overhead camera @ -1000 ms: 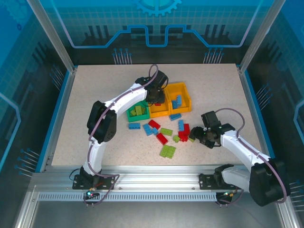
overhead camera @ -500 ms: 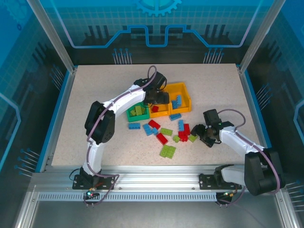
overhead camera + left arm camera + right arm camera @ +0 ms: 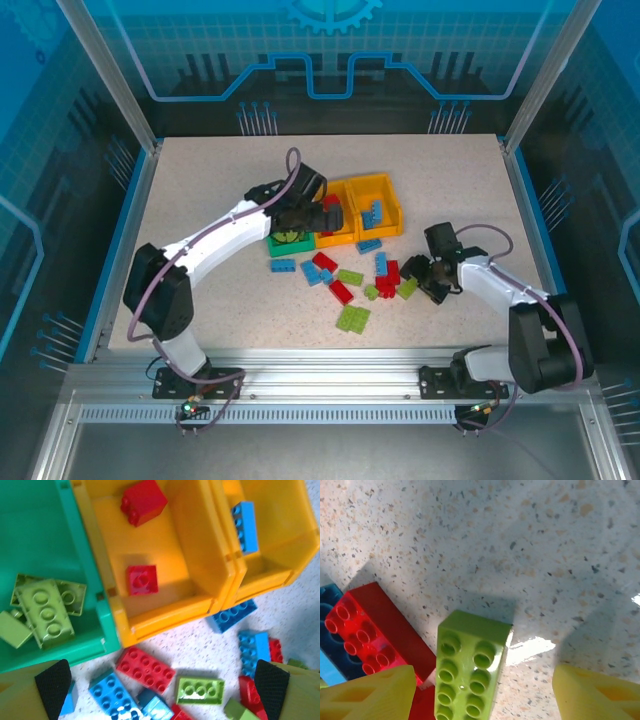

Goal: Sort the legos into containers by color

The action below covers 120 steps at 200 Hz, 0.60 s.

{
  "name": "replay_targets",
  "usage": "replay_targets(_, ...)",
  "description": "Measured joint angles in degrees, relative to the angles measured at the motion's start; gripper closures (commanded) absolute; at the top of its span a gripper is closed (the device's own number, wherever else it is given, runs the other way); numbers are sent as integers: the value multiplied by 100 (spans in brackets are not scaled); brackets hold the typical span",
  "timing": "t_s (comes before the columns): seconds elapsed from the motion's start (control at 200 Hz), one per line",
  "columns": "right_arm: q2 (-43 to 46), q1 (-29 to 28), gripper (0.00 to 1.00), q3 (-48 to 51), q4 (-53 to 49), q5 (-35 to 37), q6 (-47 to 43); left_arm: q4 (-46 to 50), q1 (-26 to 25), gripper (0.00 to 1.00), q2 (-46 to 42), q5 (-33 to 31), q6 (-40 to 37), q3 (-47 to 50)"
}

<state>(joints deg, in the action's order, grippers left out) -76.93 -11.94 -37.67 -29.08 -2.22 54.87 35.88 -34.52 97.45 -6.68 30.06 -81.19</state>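
Three containers stand side by side: a green bin (image 3: 284,240) (image 3: 45,540) with lime legos (image 3: 44,611), a middle orange bin (image 3: 335,232) (image 3: 150,615) with two red legos (image 3: 142,579), and a right orange bin (image 3: 380,195) (image 3: 280,555) with blue legos (image 3: 245,526). My left gripper (image 3: 316,216) (image 3: 161,690) hovers open over the bins' front edge with nothing between its jaws. Loose red, blue and lime legos (image 3: 341,291) lie in front. My right gripper (image 3: 420,282) (image 3: 482,697) is open and low on the table, with a lime lego (image 3: 470,672) (image 3: 407,290) between its fingers, nearer the left one.
A red lego (image 3: 375,630) and a blue one (image 3: 327,640) lie left of the lime lego. A flat lime plate (image 3: 352,318) sits nearest the front. Bare speckled table (image 3: 200,200) spreads left and behind the bins; blue rails edge it.
My left gripper opened over the middle orange bin and drew back left, toward the green bin. My right gripper sank slightly, closer around the lime lego.
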Motion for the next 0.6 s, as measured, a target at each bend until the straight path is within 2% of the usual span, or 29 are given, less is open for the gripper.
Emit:
replay_targets(0.135,-426,0,31,-249,-76,13,-24,-72,0,1,-315,-61,-24,603)
replay_targets(0.6,-802,0,70,-566,-649,264,-245,-232,0,1,-1478,-472,-17,1849)
